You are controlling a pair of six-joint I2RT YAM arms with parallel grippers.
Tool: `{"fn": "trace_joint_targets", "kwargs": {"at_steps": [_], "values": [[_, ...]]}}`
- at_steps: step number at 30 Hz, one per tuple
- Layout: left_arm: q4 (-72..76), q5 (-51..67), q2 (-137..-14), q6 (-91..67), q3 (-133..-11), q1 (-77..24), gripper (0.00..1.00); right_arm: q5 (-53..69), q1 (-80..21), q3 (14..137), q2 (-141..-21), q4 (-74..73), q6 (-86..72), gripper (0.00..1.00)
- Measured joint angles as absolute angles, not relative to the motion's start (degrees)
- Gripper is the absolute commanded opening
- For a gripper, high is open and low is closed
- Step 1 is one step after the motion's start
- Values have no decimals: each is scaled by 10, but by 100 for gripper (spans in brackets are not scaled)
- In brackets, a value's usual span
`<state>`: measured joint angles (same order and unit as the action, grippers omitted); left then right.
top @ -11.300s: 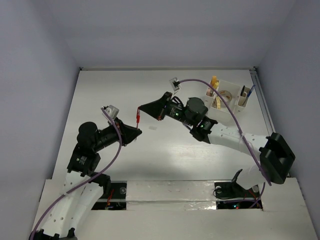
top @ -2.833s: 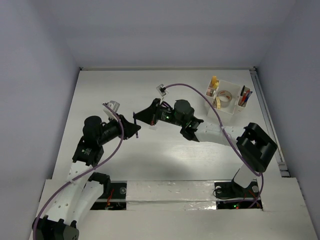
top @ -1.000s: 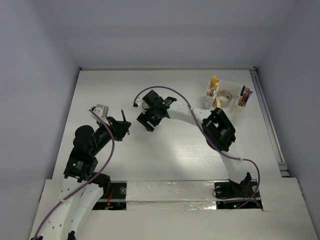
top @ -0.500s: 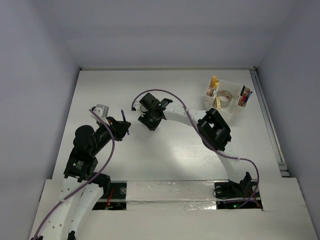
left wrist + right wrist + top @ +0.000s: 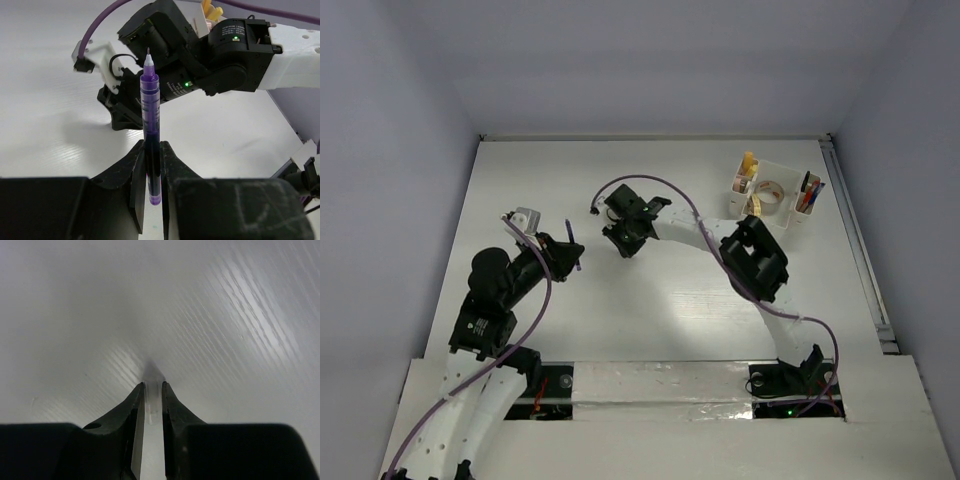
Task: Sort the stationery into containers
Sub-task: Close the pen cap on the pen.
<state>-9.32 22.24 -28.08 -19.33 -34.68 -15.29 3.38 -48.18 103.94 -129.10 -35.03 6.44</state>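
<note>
Right gripper (image 5: 153, 390) has pulled its jaws in over the last second, from wide to a narrow slot. It's nose-down on the table (image 5: 650, 320), closed on a pale sliver (image 5: 153, 402) lying there. The sliver is translucent, maybe a pen cap; can't tell from the wrist view. The arm itself has barely shifted. Left gripper (image 5: 152, 150) unchanged: clamped on the purple pen (image 5: 150, 110), upright, bare tip up, lifted off the table just left of the right gripper.

My read: the pen isn't sorted yet, and the right side looks to be fetching the loose piece first — capping or a handover probably comes before any drop.

Organizer (image 5: 788, 214) sits far right at the back, well apart from both grippers. Already in it: a tape roll (image 5: 772, 189), yellow pieces (image 5: 748, 163), and red and blue pens (image 5: 807, 195) in the right-hand compartment.

In the way: the right arm (image 5: 752, 258) and its purple cable (image 5: 645, 181) lie across the straight line from pen to organizer — no direct route for the left arm.
</note>
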Motion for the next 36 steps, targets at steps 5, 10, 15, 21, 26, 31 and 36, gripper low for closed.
{"fn": "trace_joint_targets", "kwargs": {"at_steps": [5,10,15,21,26,31,36], "values": [[-73,267,-286,-197,-346,-153,0,48,-456,913,-1185,-263,-46,0],[-36,328,-312,-216,-344,-153,0,65,-441,778,-1017,-118,-173,0],[10,378,-339,-248,-321,-153,0,73,-447,695,-903,46,-295,0],[16,394,-350,-259,-308,-153,0,69,-447,645,-874,190,-406,0],[18,398,-352,-262,-305,-153,0,60,-447,614,-874,269,-469,0],[22,401,-360,-264,-305,-153,0,60,-453,610,-874,320,-498,0],[22,401,-366,-265,-305,-153,0,65,-466,616,-881,345,-506,0]]}}
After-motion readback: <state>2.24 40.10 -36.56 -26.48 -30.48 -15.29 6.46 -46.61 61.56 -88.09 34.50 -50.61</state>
